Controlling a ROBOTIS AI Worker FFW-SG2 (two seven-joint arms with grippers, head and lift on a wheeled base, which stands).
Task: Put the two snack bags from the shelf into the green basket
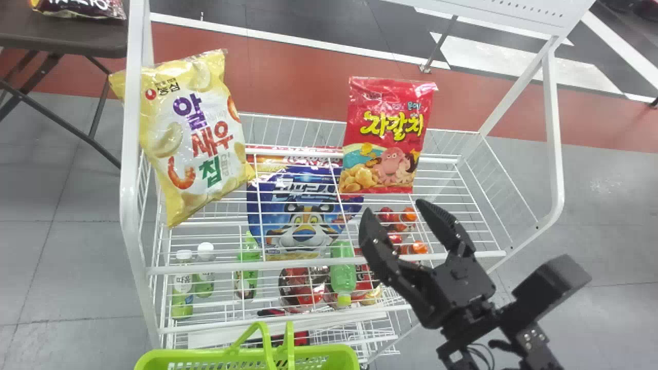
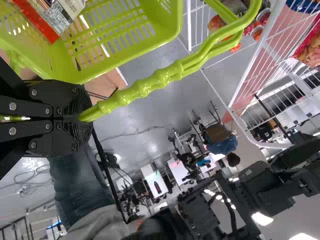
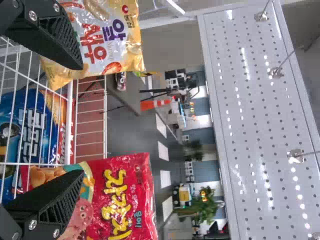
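1 pkg [image 2: 59, 19] in green basket [image 1: 190, 355], L claw [image 2: 86, 117] clamped on handle [image 2: 150, 82], R claw [image 1: 393, 206] spread

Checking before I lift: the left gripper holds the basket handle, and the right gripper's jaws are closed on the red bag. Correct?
No: the right gripper isn't closed on the red bag; its jaws stand open and empty, as the head view shows. The left gripper does hold the basket handle.

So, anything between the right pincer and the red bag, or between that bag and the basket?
Nothing visible between the right pincer and the red bag. In the head view, the shelf's front rail runs between bag and green basket.
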